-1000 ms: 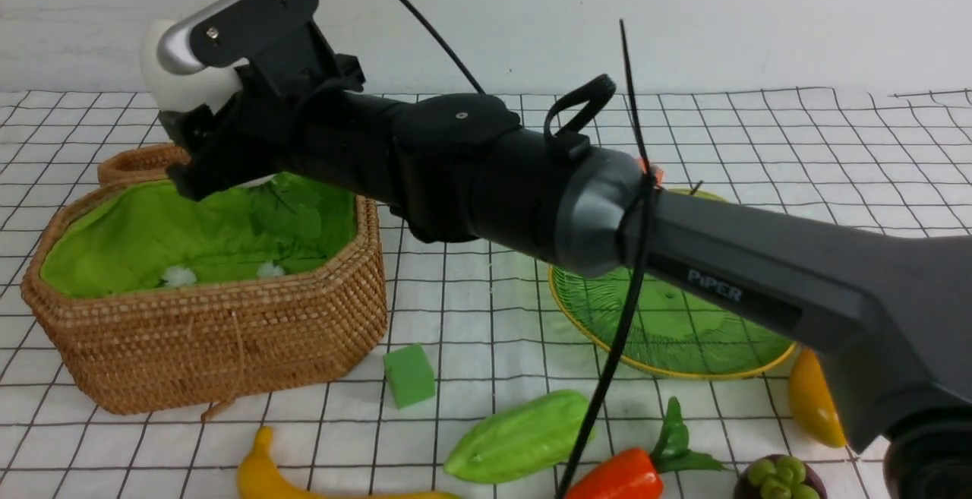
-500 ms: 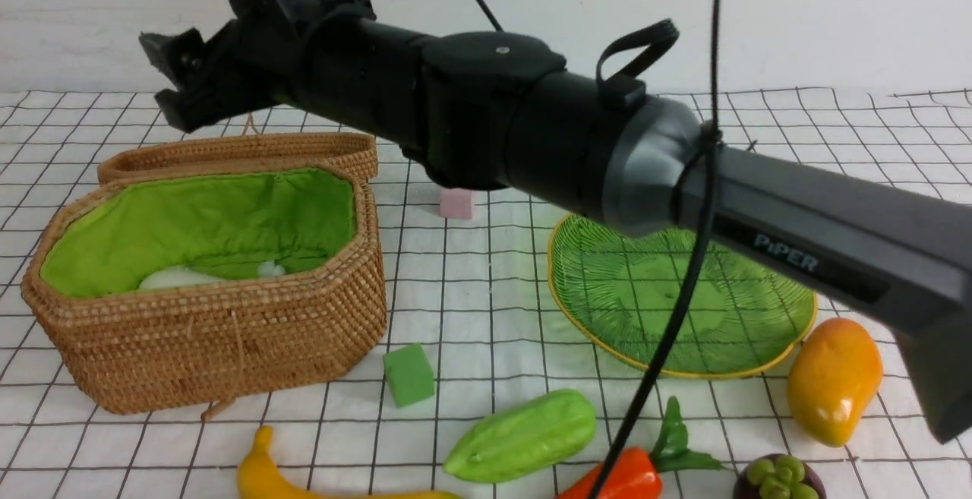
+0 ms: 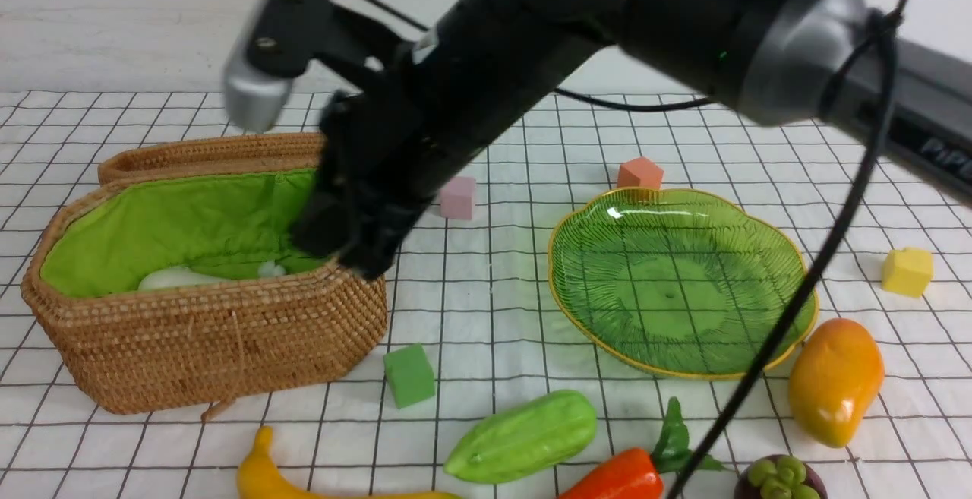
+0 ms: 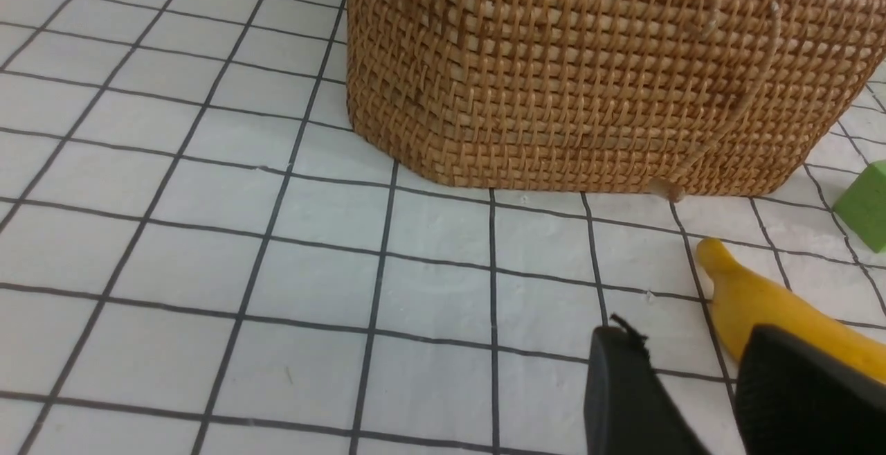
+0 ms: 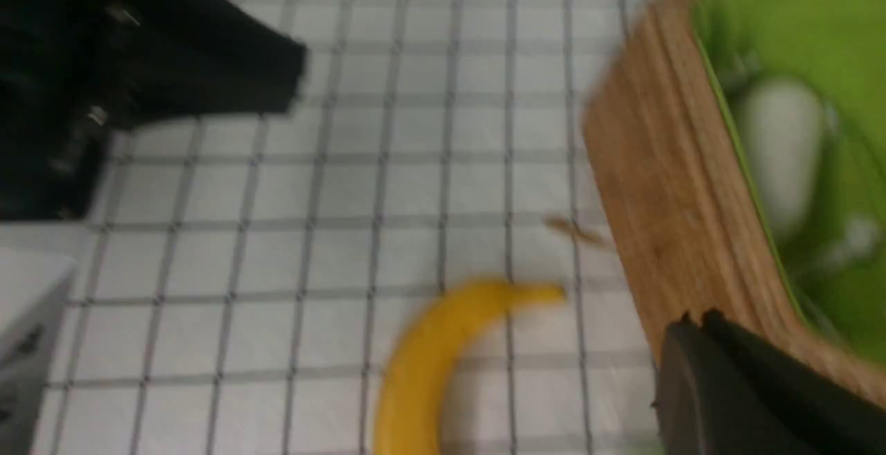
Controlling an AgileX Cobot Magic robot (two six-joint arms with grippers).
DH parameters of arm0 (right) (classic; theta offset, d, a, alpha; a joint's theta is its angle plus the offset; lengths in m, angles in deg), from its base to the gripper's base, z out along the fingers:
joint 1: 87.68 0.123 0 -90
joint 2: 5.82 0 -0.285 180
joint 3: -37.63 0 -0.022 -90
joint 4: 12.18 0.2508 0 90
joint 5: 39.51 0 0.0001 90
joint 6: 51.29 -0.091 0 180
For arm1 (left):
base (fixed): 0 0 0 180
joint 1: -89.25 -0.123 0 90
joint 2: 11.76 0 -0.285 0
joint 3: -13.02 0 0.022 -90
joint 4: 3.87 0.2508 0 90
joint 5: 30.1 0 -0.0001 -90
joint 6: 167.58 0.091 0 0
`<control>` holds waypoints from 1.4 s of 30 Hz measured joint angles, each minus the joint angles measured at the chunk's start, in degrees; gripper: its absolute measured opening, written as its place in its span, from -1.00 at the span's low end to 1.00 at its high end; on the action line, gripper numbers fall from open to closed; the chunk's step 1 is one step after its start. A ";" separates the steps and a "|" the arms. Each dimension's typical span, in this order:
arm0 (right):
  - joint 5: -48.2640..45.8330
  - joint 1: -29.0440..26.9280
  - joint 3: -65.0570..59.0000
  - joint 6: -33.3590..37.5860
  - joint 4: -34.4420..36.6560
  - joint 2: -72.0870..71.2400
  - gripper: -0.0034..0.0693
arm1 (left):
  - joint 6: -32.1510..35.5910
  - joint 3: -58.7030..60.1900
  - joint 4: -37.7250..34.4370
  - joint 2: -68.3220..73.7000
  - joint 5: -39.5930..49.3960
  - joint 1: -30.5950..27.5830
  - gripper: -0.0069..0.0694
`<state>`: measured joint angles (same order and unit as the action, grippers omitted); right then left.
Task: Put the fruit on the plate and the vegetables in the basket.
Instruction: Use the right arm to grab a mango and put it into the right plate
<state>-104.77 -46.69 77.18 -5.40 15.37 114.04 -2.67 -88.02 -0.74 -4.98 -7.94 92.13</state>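
a white grid-lined cloth (image 3: 471, 309) carries basket (image 3: 213, 347), plate (image 3: 676, 286), banana (image 3: 266, 476), gourd (image 3: 524, 435), pepper (image 3: 615, 478), mango (image 3: 835, 380), mangosteen (image 3: 778, 478) and foam cubes (image 3: 409, 374).

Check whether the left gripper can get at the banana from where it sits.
Probably yes. The banana lies just beyond the left gripper, whose jaws stand open, with nothing between them. The wicker basket stands apart from the banana, behind it.

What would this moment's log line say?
radish in basket | right gripper shut over basket rim | plate without fruit | banana, gourd, pepper, mango, mangosteen on tablecloth
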 joint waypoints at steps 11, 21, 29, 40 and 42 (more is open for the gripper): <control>-5.62 -19.96 -18.36 -41.81 -22.70 -21.28 -0.54 | 0.00 0.00 0.00 0.00 0.00 0.00 -0.19; 7.69 -35.72 -50.85 -69.58 -22.78 -28.05 0.44 | 0.00 0.00 0.00 0.00 0.00 0.00 -0.19; 25.70 -36.15 -61.02 -73.85 -20.89 -23.82 0.93 | 0.00 0.00 0.00 0.00 0.00 0.00 -0.19; 27.69 -36.15 -61.09 -75.64 -26.42 -17.31 0.68 | 0.00 0.00 0.00 0.00 0.00 0.00 -0.19; 27.33 -36.15 -61.09 -75.64 -26.62 -17.31 0.54 | 0.00 0.00 0.00 0.00 0.00 0.00 -0.19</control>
<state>-77.45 -82.84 16.09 -81.04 -11.26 96.73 -2.67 -88.02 -0.74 -4.98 -7.94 92.13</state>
